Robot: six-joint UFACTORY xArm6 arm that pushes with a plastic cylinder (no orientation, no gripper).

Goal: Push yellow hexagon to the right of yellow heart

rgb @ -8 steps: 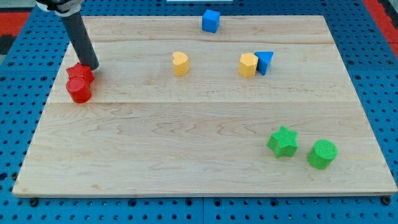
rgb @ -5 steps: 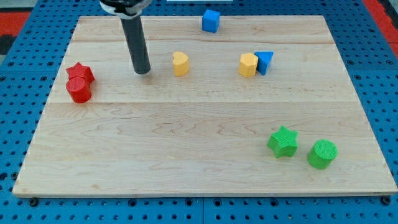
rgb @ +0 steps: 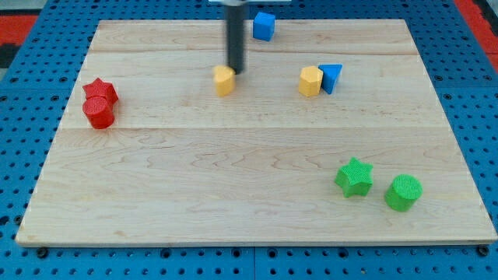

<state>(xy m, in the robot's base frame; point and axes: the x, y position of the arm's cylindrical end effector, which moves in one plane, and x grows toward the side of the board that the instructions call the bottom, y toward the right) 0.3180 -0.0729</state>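
Observation:
The yellow heart [rgb: 224,80] lies on the wooden board [rgb: 233,179], upper middle. The yellow hexagon [rgb: 310,81] lies to its right, well apart from it, and touches a blue triangle [rgb: 331,77] on its own right side. My tip [rgb: 235,71] is at the heart's upper right edge, right by it; whether it touches is unclear. The rod rises straight up out of the view's top.
A blue cube [rgb: 264,26] sits near the top edge, just right of the rod. A red star [rgb: 100,90] and a red cylinder [rgb: 99,113] touch at the left. A green star [rgb: 354,177] and a green cylinder [rgb: 403,193] lie at the lower right.
My tip has swept from the red blocks at the left, across the board to the right, and now stands at the yellow heart's upper right. Only the heart has visibly moved, slightly to the left.

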